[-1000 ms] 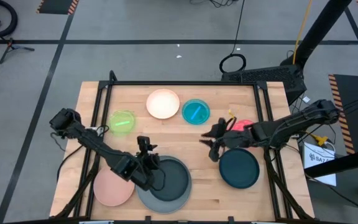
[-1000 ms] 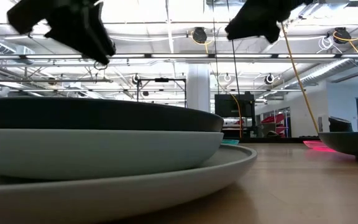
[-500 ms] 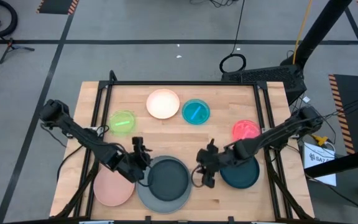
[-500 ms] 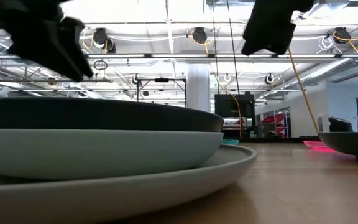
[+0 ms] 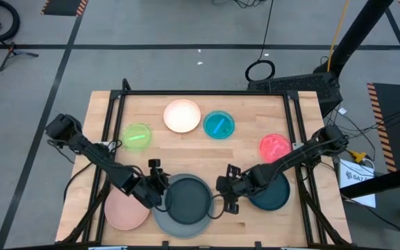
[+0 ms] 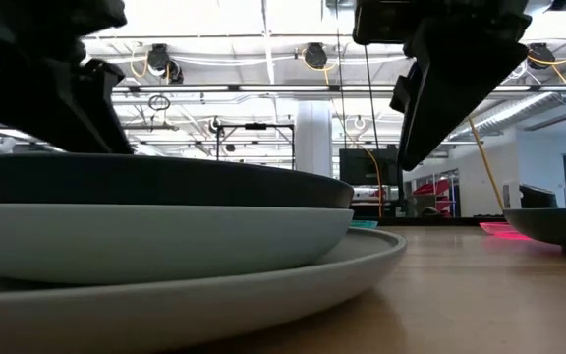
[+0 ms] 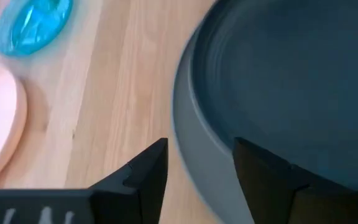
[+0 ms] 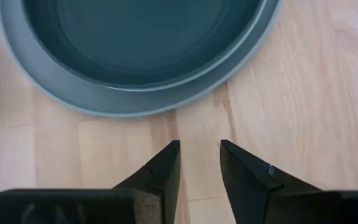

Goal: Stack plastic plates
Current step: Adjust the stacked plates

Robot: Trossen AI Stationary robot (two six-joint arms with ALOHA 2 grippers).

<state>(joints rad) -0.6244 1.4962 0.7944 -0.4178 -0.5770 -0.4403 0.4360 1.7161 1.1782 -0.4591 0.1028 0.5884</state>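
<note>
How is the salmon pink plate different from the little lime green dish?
The salmon pink plate is clearly bigger than the lime green dish. The pink one is opaque and lies at the table's near edge beside the left gripper; the green one looks see-through and lies farther back. Both are round, lying flat and unstacked.

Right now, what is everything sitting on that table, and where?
Stack of plates: three nested, grey under light blue under black, front centre.
Salmon plate: one, front left corner.
Dark teal plate: one, front right.
Pink-red dish: one, right edge.
Cyan dish: one, back centre.
Cream plate: one, back, beside the cyan.
Lime green dish: one, back left.
Left pincer: open, at the stack's left rim.
Right pincer: open, empty, at the stack's right rim.
</note>
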